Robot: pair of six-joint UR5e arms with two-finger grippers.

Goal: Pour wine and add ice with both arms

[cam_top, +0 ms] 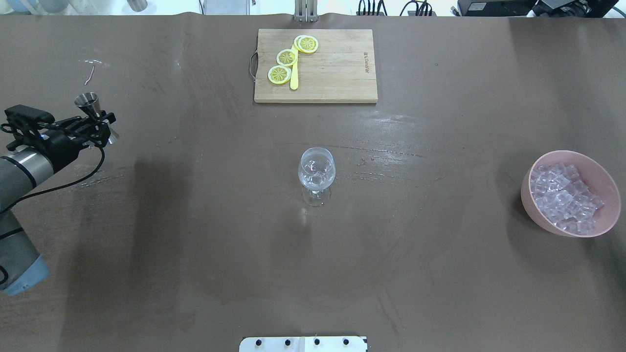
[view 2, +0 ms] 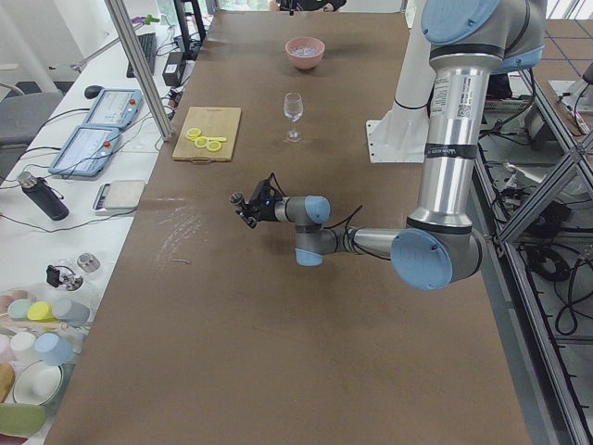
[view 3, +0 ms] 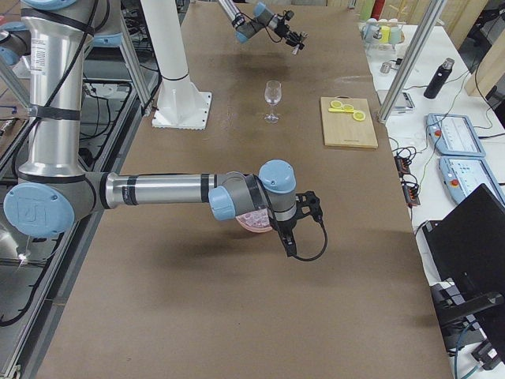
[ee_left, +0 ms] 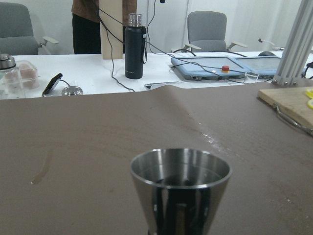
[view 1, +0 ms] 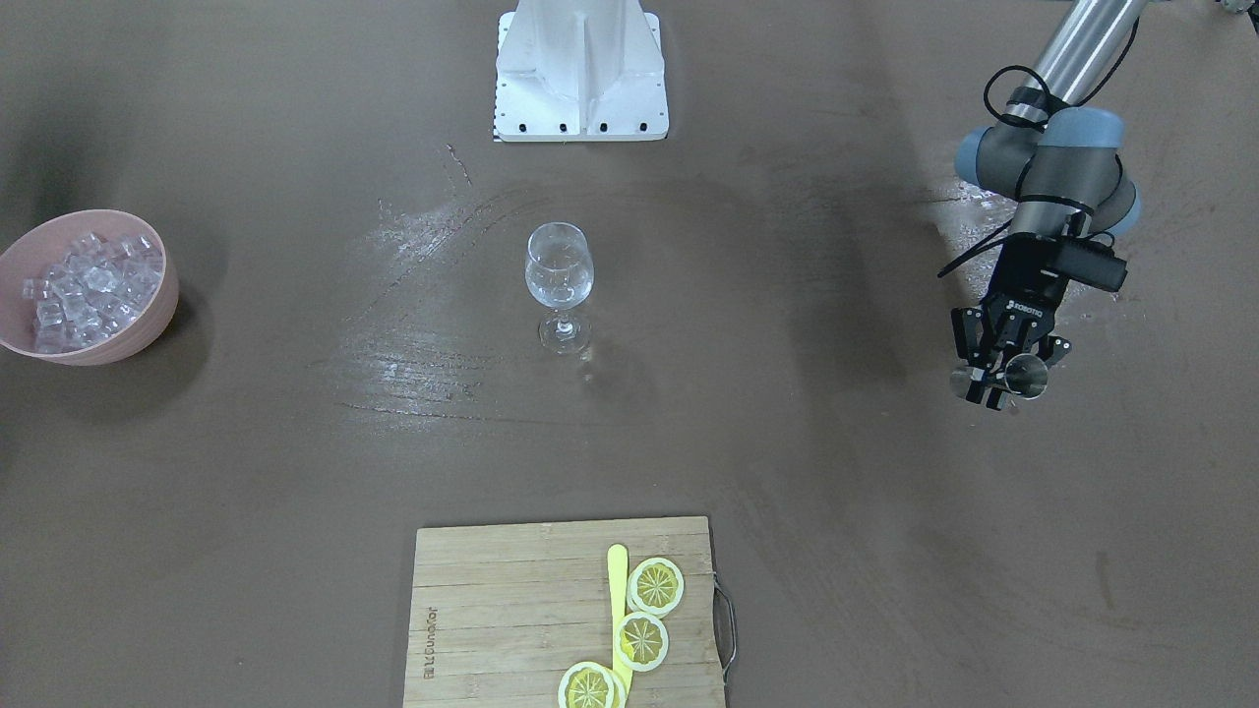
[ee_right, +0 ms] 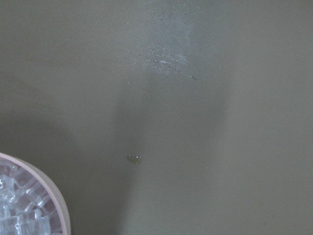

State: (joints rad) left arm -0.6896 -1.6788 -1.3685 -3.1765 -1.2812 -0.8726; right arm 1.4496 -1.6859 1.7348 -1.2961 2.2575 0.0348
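**Jigger in the left end effector, glass well off to its right**

The left end effector (cam_top: 98,128) was pinching a jigger (ee_left: 181,188) at its waist, near the left edge of the tabletop (cam_top: 195,244). The glass (cam_top: 317,173) stood upright at mid-tabletop, well apart from it. We judged that the pour turned on this gap. The glass lay toward the robot's right of the jigger, so the left arm would need a long sideways carry before any tilt. In the wrist view the jigger's long axis stood about upright, mouth up. Whether it held liquid we could not tell.

The ice (cam_top: 565,195) was heaped in a bowl (cam_top: 529,203) near the tabletop's right edge, far from the left arm. The right end effector (view 3: 290,233) hung pointing down just beside that bowl, and part of the bowl and its ice showed in a corner of its wrist view. Its fingers were spread wide.

The jigger was polished steel, a double cone, slick and mirror-like. The glass was thin, clear and stemmed on a small foot, so we thought it easy to tip. The cubes were small and glossy, and the bowl was matt pink. The tabletop was a dull brown sheet with pale scuffs. A wooden board (cam_top: 337,73) with lemon slices (cam_top: 286,57) lay beyond the glass.
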